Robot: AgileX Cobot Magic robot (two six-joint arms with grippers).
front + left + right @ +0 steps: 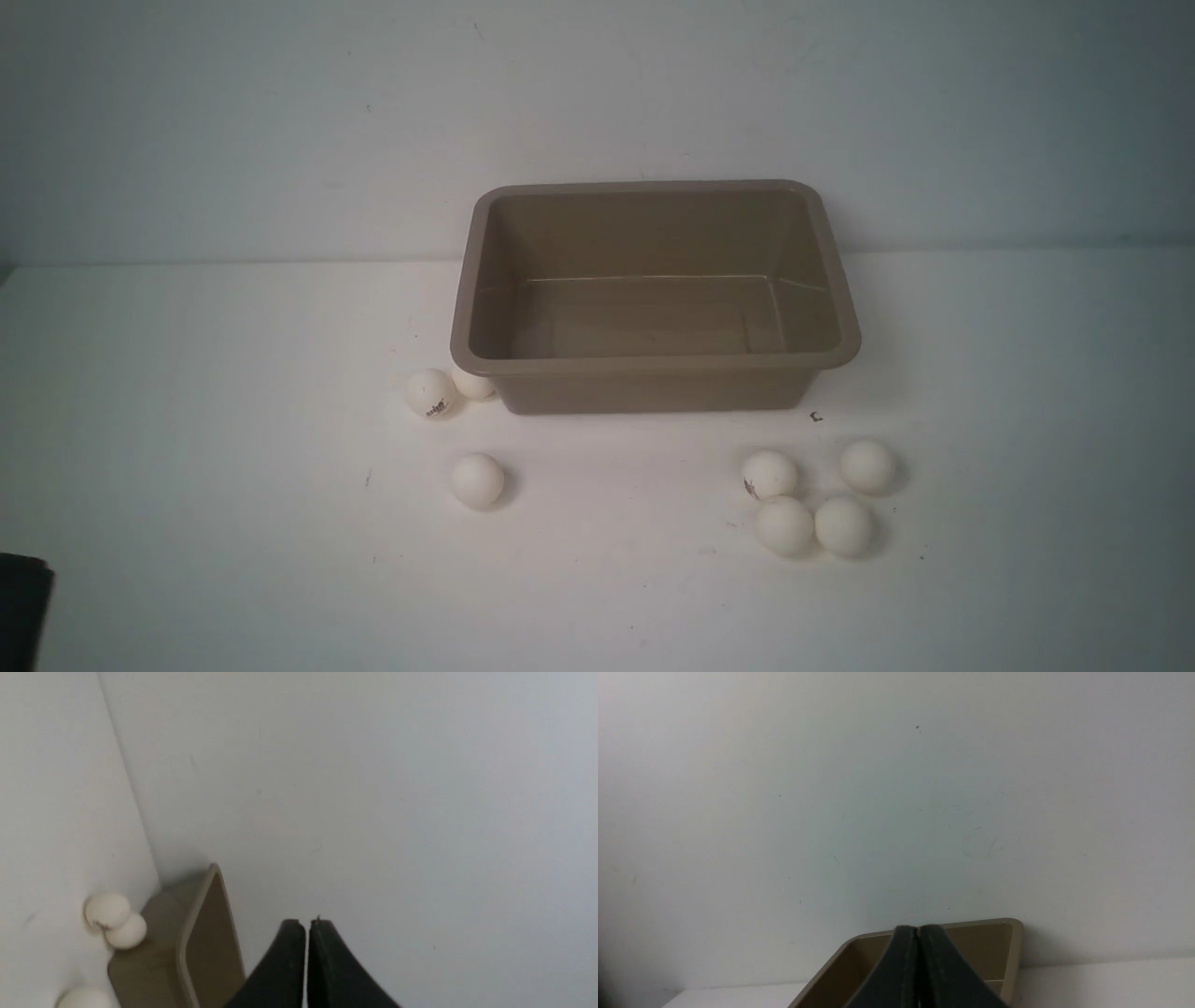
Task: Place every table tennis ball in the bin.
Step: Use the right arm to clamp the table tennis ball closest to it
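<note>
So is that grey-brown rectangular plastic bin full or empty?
Empty: the front view shows the grey-brown rectangular plastic bin's bare floor, with the small white balls all outside it.

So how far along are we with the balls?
Nothing looks done: no ball shows inside the bin. Nothing is in hand: the left fingers and right fingers are shut and empty. All seven visible balls are left: three on the left, one partly behind the rim, and four on the right.

The front view looks down on the whole bin (653,366) from close by. Both wrist views look across at it, wall behind.
</note>
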